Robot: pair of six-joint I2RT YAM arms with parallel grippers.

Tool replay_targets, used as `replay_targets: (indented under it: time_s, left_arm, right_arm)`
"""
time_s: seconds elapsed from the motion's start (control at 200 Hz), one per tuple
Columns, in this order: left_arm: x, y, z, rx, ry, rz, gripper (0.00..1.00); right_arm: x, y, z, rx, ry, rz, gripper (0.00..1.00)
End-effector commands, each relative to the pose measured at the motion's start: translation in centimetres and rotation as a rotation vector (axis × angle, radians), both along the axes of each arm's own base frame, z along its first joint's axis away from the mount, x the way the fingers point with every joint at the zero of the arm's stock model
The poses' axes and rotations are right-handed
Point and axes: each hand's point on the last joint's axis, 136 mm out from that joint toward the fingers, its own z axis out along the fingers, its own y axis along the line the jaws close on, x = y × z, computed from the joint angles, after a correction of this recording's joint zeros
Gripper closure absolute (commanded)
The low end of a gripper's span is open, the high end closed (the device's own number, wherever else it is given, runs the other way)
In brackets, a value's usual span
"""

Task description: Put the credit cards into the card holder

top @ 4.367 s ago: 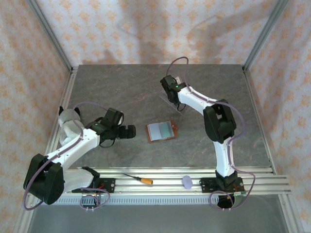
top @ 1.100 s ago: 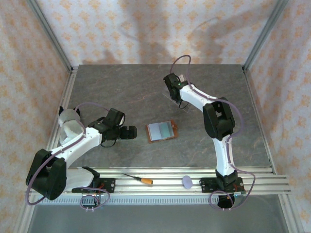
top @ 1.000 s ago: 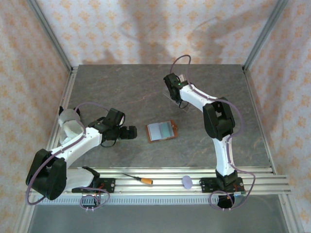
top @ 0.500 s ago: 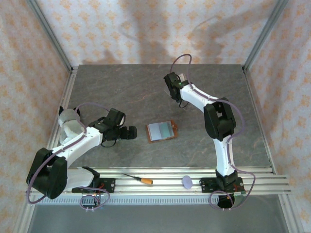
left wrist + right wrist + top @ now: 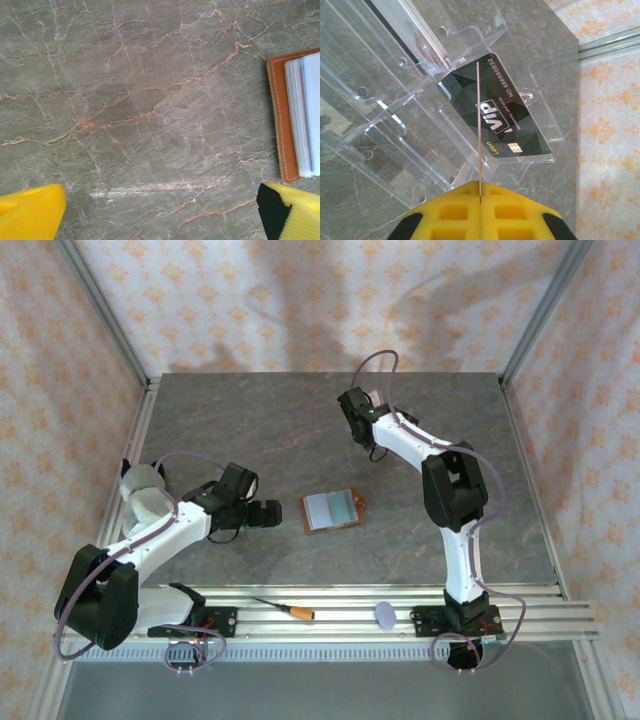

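The card holder (image 5: 331,510) lies open on the table's middle, brown outside with greyish pockets; its left edge (image 5: 287,120) is in the left wrist view. My left gripper (image 5: 270,512) hovers just left of it, open (image 5: 160,215), with bare table between its yellow fingertips (image 5: 30,212). At the back, my right gripper (image 5: 358,425) is shut (image 5: 480,197) on a thin credit card (image 5: 478,130) seen edge-on, standing upright above the clear tray (image 5: 395,125). I cannot tell that card's colour. A black card marked VIP (image 5: 510,120) lies in the tray.
An orange-handled screwdriver (image 5: 296,612) and a small pale purple disc (image 5: 384,614) lie on the metal rails at the near edge. Patterned walls and metal posts enclose the table on three sides.
My right gripper's jaws have closed onto the thin card over the clear tray, and its wrist has shifted slightly toward the back. The left arm has lowered slightly and the card holder has not moved.
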Motion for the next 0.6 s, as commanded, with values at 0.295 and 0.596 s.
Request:
replay_targets:
  time_s: [0.295, 0.596]
  left_arm:
    - [0.1, -1.2, 1.1, -0.097, -0.01, 0.01, 0.01]
    - [-0.4, -5.8, 2.5, -0.371, 0.008, -0.084, 0.01]
  right_arm:
    - [-3.3, 1.0, 4.3, 0.257, 0.006, -0.022, 1.0]
    - [-9.9, 3.6, 5.4, 0.593, 0.175, 0.038, 1.0]
